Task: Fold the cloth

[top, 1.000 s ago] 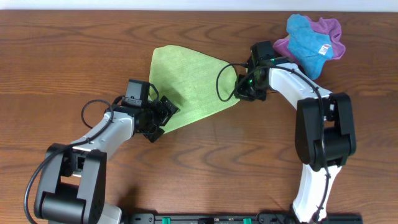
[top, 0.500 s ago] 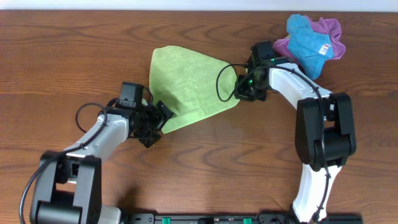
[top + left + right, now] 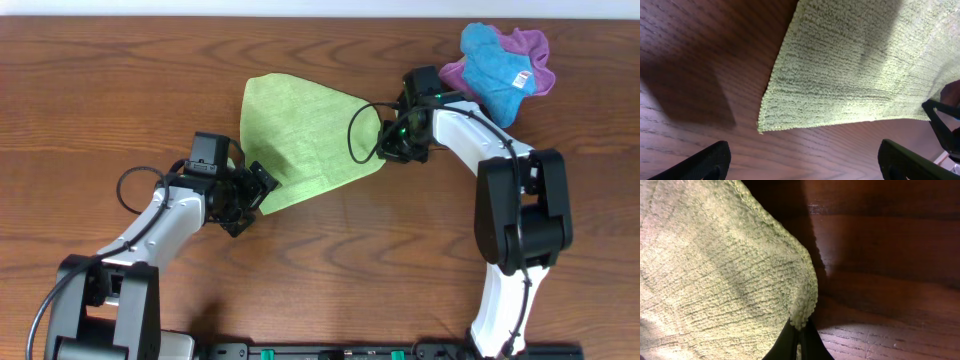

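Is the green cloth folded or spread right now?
Spread: the cloth lies flat, one layer at its near corner, with no fold line visible. The right gripper pinches another corner.

Shows one lime yellow-green microfibre cloth, plain, with a fine ribbed nap and a stitched hem. Lies spread on the worktop, centre and slightly far, drawn into a rough fan: wide along the left edge, narrowing rightward. Ends at the right in a bunched corner pinched in the right end effector, perhaps lifted a little there. Rests flat at the near-left corner.
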Controlling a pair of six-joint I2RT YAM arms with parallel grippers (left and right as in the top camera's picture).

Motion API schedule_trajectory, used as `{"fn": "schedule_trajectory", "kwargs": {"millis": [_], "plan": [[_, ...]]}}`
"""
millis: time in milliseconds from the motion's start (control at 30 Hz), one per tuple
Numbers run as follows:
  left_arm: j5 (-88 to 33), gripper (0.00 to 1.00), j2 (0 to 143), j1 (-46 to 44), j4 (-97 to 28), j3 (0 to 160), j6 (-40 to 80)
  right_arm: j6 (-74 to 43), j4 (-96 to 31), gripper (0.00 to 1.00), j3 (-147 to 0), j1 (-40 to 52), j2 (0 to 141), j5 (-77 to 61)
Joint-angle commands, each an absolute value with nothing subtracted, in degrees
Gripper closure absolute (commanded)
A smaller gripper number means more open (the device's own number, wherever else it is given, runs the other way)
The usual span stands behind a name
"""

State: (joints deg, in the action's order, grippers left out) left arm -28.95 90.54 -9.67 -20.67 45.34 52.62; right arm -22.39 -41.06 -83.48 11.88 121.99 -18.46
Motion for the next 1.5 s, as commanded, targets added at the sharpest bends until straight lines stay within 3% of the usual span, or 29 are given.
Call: {"fn": "schedule_trajectory", "kwargs": {"millis": [0,600,700,933,1033,1067,1100,1467], "plan": [[-26.6,0.05,90.8,-10.1,-20.9,44.9,51.9,-23.1,-41.1,0.99,-82.7,12.1,123.0,-17.4],[-26.7,0.05,95.9,-11.3,-14.4,44.7,56.9,-23.6,-41.1,0.99,-82.7,12.1,123.0,-18.3],[-26.5,0.00,96.9,-12.3,-12.5,44.7,58.0,-23.6,-41.1,0.99,-82.7,12.1,123.0,-18.3],[-26.6,0.45,102.1,-14.0,-9.5,44.7,59.9,-23.6,-41.2,0.99,-82.7,12.1,123.0,-18.5],[-27.1,0.59,103.9,-14.0,-7.9,44.7,59.8,-23.6,-41.2,0.99,-82.7,12.1,123.0,-18.7],[-27.1,0.82,104.2,-14.0,-6.7,44.7,59.8,-23.6,-41.3,0.99,-82.7,12.1,123.0,-18.7],[-27.1,0.94,104.2,-13.9,-6.1,44.7,59.7,-23.6,-41.4,0.99,-82.7,12.1,123.0,-18.7],[-36.7,0.94,104.1,-7.5,-7.2,48.6,44.9,-23.1,-46.1,0.99,-82.7,12.1,123.0,-20.3]]}}
